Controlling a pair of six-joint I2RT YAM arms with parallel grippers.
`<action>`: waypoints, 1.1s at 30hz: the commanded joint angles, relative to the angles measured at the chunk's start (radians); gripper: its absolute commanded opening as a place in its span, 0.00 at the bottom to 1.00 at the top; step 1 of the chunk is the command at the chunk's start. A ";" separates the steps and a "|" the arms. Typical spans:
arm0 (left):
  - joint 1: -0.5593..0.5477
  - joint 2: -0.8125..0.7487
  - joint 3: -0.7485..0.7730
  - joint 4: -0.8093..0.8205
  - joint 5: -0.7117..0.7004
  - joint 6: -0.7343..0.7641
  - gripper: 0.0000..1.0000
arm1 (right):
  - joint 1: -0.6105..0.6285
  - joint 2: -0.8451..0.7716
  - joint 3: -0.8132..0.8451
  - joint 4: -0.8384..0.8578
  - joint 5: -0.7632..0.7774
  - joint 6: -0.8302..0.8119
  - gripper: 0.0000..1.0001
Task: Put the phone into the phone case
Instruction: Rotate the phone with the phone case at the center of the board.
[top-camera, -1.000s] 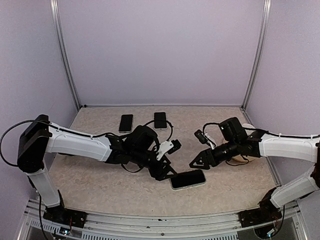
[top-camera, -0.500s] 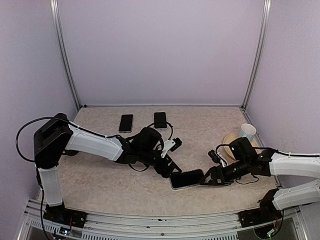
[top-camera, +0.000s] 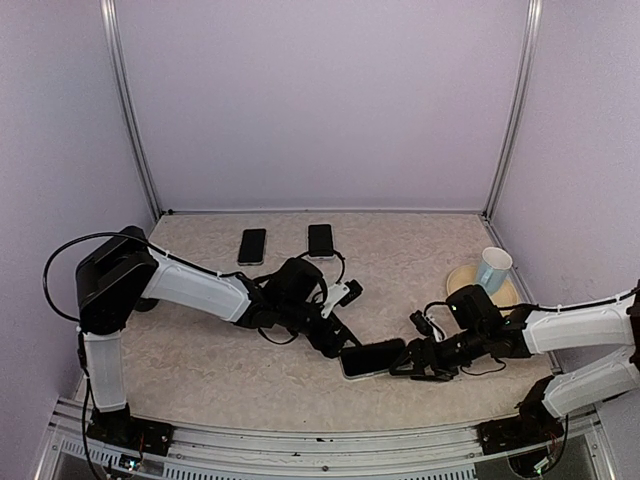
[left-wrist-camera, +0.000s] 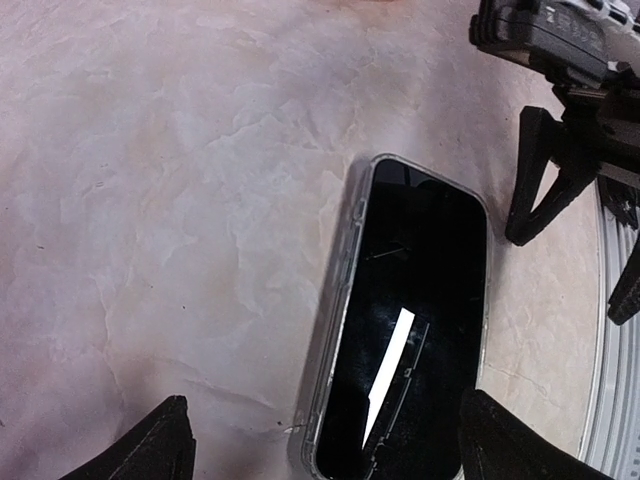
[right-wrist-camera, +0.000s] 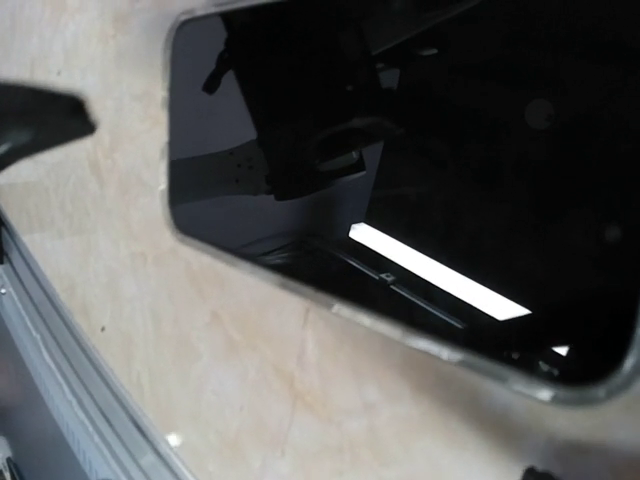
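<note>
hovering low over the marbled table (top-camera: 190, 375), the left gripper (top-camera: 337, 340) has its fingers spread wide and grips nothing. the phone (left-wrist-camera: 415, 330) lies face up directly ahead of it, its near end between those fingers. it sits inside the clear phone case (left-wrist-camera: 345, 300), whose rim shows around the dark screen. at the phone's far end is the right gripper (top-camera: 408, 362), fingers parted and empty, just beside the case; whether it touches cannot be told.

the phone looks mostly seated, so the step in hand is probably pressing it home. it would go best with one gripper bracing the case's end while the other pushes straight down near an edge or corner, so the case stays flat and does not skid.

two spare phones (top-camera: 252, 245) lie side by side well beyond the left gripper, out of the way. a paper cup (top-camera: 492, 267) stands on a plate (top-camera: 462, 281) behind the right gripper, apart from it. nothing lies between either gripper and the phone. the main risk is the two grippers crowding each other over it.
</note>
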 joint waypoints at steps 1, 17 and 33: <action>0.000 0.004 -0.028 0.022 0.055 0.008 0.90 | 0.010 0.068 0.015 0.075 0.012 0.025 0.85; -0.046 0.000 -0.123 0.053 0.127 -0.009 0.91 | 0.000 0.312 0.279 0.024 0.125 -0.078 0.88; -0.129 -0.026 -0.165 0.192 0.130 -0.120 0.90 | -0.068 0.595 0.561 -0.049 0.155 -0.226 0.90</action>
